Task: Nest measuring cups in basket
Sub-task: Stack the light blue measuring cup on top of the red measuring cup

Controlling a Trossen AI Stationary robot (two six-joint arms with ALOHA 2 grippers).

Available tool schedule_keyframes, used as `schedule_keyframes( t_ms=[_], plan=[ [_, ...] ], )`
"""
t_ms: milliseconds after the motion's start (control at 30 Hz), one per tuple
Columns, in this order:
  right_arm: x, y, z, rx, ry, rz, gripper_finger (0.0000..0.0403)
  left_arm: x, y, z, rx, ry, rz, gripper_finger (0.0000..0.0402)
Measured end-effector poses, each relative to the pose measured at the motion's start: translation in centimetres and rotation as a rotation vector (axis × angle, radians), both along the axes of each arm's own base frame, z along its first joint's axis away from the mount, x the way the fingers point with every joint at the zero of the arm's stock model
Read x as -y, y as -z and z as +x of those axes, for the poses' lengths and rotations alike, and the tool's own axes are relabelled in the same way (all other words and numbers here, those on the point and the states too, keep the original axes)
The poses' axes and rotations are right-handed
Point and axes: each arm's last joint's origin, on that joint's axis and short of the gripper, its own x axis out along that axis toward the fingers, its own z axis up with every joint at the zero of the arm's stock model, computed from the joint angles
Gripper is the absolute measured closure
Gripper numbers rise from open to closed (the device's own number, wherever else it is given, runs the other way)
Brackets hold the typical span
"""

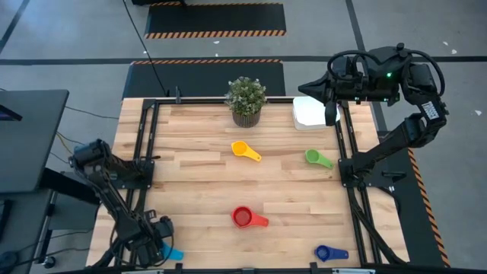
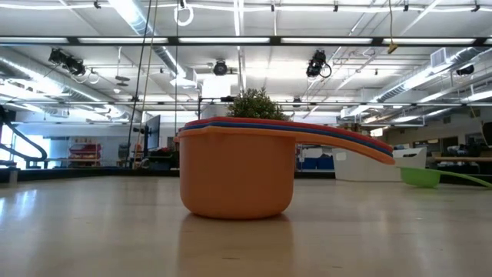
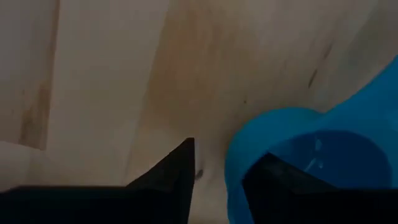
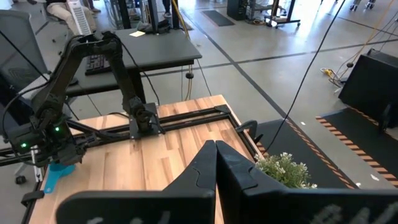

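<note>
Left gripper [image 3: 217, 180], jaws straddling the light blue measuring cup [image 3: 323, 162] rim at near-left; right gripper [image 4: 216, 163], shut, above white basket [image 1: 310, 114].

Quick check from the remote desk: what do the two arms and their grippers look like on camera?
Both arms are black, jointed and tubular. The right arm has a bulky head with a green light and a white label near its elbow. The left arm is slimmer, with black cables alongside. Each gripper has two dark, flat, pointed fingers.
</note>
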Motion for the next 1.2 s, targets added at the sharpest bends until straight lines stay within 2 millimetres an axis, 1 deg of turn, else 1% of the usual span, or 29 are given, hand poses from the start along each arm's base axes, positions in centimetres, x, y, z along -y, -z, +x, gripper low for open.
schedule_keyframes(
  t_ms=[100,233,267,433,533,667,733,833,933,1033,1133,1200],
  plan=[
    [0.0,0.0,0.0,0.000,0.000,0.000,0.0398,0.1,0.3,0.0,-0.004,0.000,0.011,0.0315],
    [0.0,0.0,0.0,0.000,0.000,0.000,0.0398,0.0,0.3,0.2,-0.003,-0.015,0.008,0.0381],
    [0.0,0.0,0.0,0.000,0.000,0.000,0.0398,0.0,0.3,0.3,-0.004,-0.024,0.003,0.0388],
    [0.0,0.0,0.0,0.000,-0.001,0.000,0.0398,-0.2,-0.1,1.3,0.000,-0.075,-0.005,0.0390],
    [0.0,0.0,0.0,-0.003,-0.003,-0.008,0.0398,-0.3,-1.1,2.4,0.001,-0.105,-0.005,0.0390],
    [0.0,0.1,-0.2,-0.019,-0.011,-0.031,0.0398,-0.3,-3.6,4.5,0.007,-0.100,-0.012,0.0391],
    [0.0,0.2,-0.6,-0.038,-0.013,-0.036,0.0398,-0.7,-5.5,6.0,0.012,-0.115,-0.009,0.0391],
    [0.0,0.5,-1.0,-0.079,-0.013,-0.031,0.0398,-1.3,-9.0,8.4,0.045,-0.093,-0.028,0.0391],
    [-0.1,1.3,-1.3,-0.168,-0.022,-0.044,0.0398,-3.0,-12.2,10.8,0.073,-0.083,-0.035,0.0391],
    [-0.2,2.3,-1.9,-0.301,-0.085,-0.067,0.0398,-5.5,-14.7,13.0,0.113,-0.079,-0.037,0.0392],
    [-0.4,3.2,-2.5,-0.413,-0.169,-0.055,0.0398,-8.1,-16.4,14.9,0.150,-0.071,-0.031,0.0392],
    [-0.6,3.5,-2.7,-0.453,-0.219,-0.035,0.0398,-9.7,-17.0,15.9,0.177,-0.064,-0.027,0.0392]
  ],
)
